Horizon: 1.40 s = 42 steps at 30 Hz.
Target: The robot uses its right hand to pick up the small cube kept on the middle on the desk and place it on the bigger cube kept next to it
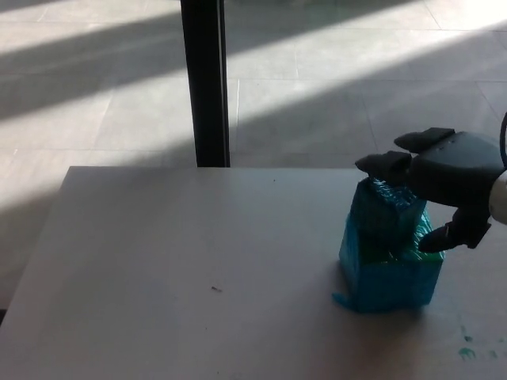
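Observation:
A small teal cube (385, 215) wrapped in blue tape rests on top of the bigger blue cube (388, 279) at the right of the white desk (182, 269). My right hand (447, 184) hovers just to the right of the small cube with its fingers spread. Two fingertips (380, 164) reach over the cube's top and the thumb (437, 237) points down beside it. The hand holds nothing. My left hand does not show.
A dark vertical post (204, 79) stands behind the desk's far edge, over a tiled floor (333, 87) with bands of sunlight. Green paint specks (469, 348) mark the desk's near right corner. A tiny dark speck (215, 289) lies mid-desk.

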{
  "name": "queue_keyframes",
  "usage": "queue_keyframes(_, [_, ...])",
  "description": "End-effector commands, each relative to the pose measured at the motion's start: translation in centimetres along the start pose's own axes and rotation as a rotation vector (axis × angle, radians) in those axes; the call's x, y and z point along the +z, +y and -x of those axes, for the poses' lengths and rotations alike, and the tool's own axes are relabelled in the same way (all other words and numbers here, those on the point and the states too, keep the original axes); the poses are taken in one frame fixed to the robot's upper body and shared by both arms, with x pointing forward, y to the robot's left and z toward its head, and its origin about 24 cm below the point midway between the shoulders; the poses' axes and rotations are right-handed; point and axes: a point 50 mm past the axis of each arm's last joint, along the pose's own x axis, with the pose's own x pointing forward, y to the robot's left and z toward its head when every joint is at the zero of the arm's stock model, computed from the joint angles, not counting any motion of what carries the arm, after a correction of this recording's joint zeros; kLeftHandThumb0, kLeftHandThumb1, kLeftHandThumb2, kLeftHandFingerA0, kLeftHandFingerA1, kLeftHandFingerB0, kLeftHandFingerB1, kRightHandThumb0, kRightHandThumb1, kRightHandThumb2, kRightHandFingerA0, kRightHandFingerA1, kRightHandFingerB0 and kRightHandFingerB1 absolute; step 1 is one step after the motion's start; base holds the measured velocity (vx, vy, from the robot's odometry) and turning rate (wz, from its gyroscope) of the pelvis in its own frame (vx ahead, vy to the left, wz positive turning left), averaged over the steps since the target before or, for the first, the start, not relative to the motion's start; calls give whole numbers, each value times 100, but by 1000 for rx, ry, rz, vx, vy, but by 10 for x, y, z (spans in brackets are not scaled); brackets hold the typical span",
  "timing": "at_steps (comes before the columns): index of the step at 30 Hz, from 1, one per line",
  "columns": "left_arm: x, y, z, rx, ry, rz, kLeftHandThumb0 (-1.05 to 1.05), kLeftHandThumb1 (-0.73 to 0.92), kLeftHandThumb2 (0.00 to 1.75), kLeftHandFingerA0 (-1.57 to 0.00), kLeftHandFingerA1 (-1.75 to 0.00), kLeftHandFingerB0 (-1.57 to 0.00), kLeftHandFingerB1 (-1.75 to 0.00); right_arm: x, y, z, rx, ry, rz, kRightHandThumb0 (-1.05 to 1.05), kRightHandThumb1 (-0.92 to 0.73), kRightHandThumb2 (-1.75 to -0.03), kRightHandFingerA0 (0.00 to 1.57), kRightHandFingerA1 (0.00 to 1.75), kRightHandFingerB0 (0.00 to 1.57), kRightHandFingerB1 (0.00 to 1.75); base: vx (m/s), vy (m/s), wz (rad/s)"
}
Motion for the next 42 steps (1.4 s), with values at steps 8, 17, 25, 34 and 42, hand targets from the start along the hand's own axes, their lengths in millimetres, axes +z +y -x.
queue_keyframes(8, [0,9,3,32,6,-19,-95,77,77,-33,-49,-28,-39,-30,-61,26,-175,85,-83,-101,-51,-59,0,0,0,0,0,0,0])
queue_keyframes(17, [-2,11,5,23,12,-10,-96,77,78,-32,-50,-27,-39,-78,-97,81,-281,217,-230,-88,-51,-57,0,0,0,0,0,0,0])
queue_keyframes(25, [-3,15,7,31,14,-27,-97,77,80,-32,-51,-26,-40,-158,-69,170,-466,573,-408,-91,-55,-83,0,4,4,0,0,0,0])
queue_keyframes(34, [-5,15,7,45,15,-13,-92,87,67,-37,-50,-32,-37,-194,-2,253,-579,905,-488,-91,-57,-91,0,27,4,25,0,0,0])
queue_keyframes(42, [-4,13,7,42,8,-32,-93,88,67,-40,-51,-33,-36,-196,75,312,-546,1212,-554,-92,-61,-97,0,39,0,33,0,0,0])
